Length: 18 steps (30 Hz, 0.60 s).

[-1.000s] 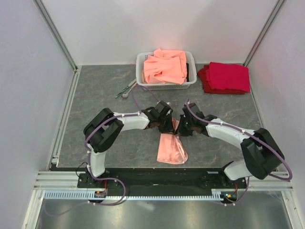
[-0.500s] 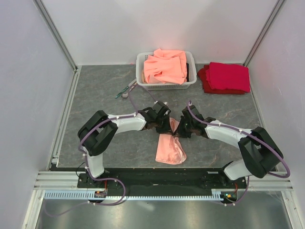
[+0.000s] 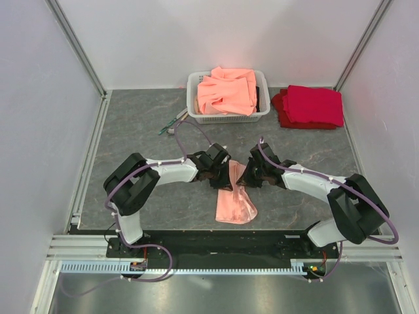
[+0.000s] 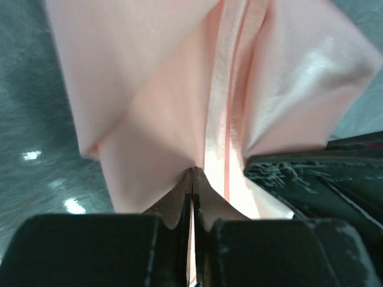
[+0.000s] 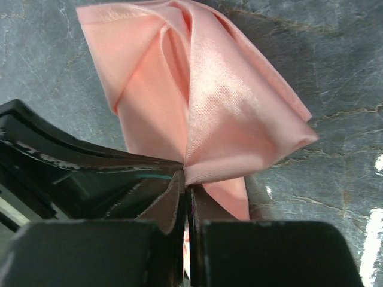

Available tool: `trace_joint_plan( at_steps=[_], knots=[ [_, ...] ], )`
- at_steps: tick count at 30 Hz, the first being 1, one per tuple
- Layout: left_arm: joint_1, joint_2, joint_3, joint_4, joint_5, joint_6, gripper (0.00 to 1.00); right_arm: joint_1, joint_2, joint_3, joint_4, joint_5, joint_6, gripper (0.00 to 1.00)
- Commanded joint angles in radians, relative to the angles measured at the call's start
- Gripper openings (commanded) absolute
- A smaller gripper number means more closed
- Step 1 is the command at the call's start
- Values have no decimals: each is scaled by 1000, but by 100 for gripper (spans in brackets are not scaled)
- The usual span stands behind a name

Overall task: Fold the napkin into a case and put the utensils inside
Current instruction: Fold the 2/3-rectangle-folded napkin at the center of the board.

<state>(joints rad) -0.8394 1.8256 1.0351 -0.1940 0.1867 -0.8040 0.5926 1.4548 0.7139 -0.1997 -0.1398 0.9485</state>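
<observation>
Napkin [image 3: 236, 204] bunched in loose folds, just ahead of the arm bases. Left gripper [image 4: 192, 174] shut and empty, sliding over the cloth near its middle. Right gripper [image 5: 184, 177] clamped on the cloth, close beside the left. Utensils [image 3: 173, 123] at 10 o'clock from napkin, well apart, just beside basket [image 3: 194, 98].

The tabletop [image 3: 131, 131] is dark grey with pale, marble-like veins. A white slotted basket [image 3: 194, 98] stands at its far edge, and a stack of deep red folded cloths [image 3: 311, 106] lies just to the basket's right. The utensils [image 3: 172, 123] lie bunched by the basket's near left corner. Toward the near edge, about mid-width, the pale-pink napkin [image 3: 236, 204] lies crumpled, its far end raised.
</observation>
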Motion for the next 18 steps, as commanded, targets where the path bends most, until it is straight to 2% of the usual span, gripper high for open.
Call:
trace_joint_plan(
  at_steps=[1, 10, 18],
  knots=[
    [-12, 46, -9, 90, 42, -41, 5, -2, -7, 39, -1, 9, 41, 0],
    [-38, 51, -6, 125, 17, -93, 4, -4, 27, -2, 100, 12, 223, 0],
    [-36, -31, -18, 64, -7, -35, 4, -2, 108, -4, 149, 5, 222, 0]
  ],
)
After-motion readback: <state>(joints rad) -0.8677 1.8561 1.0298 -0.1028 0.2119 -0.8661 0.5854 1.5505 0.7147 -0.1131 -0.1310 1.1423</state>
